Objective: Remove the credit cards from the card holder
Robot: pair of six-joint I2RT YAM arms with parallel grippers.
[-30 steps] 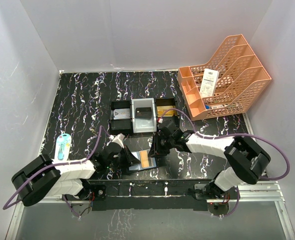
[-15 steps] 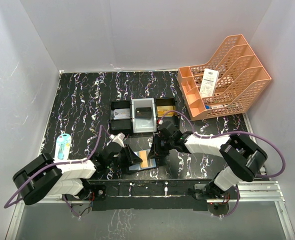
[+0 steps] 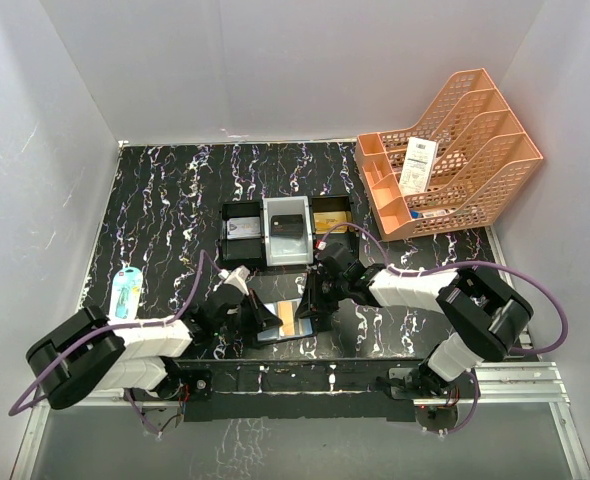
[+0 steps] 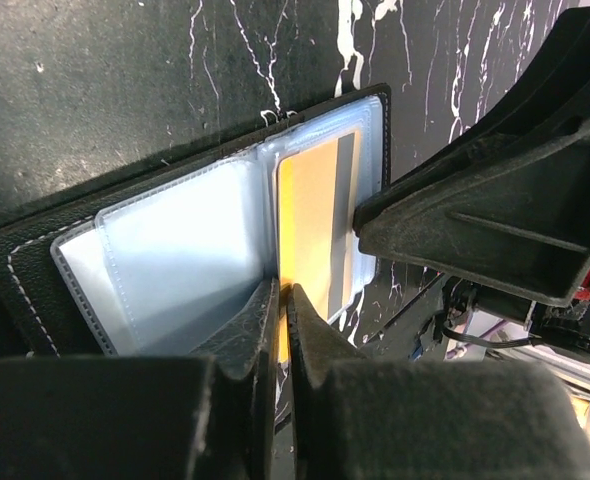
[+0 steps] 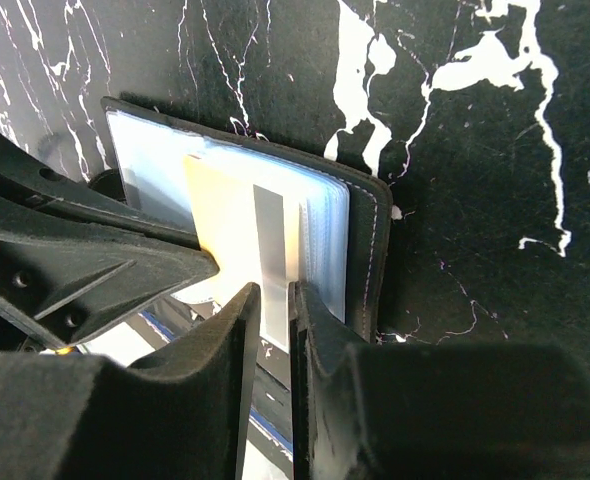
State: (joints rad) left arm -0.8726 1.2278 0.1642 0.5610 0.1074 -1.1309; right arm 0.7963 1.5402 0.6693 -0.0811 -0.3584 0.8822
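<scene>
While left pincer (image 4: 283,292) is closed at gold credit card's edge, right pincer (image 5: 275,292) straddles card holder's edge; bins (image 3: 285,258) behind.

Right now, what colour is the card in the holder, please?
The card is gold-orange with a grey stripe; clearest in left wrist view.

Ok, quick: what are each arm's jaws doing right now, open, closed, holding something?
Left gripper: jaws closed, at the gold card's edge.
Right gripper: jaws part open around the card holder's edge.
</scene>
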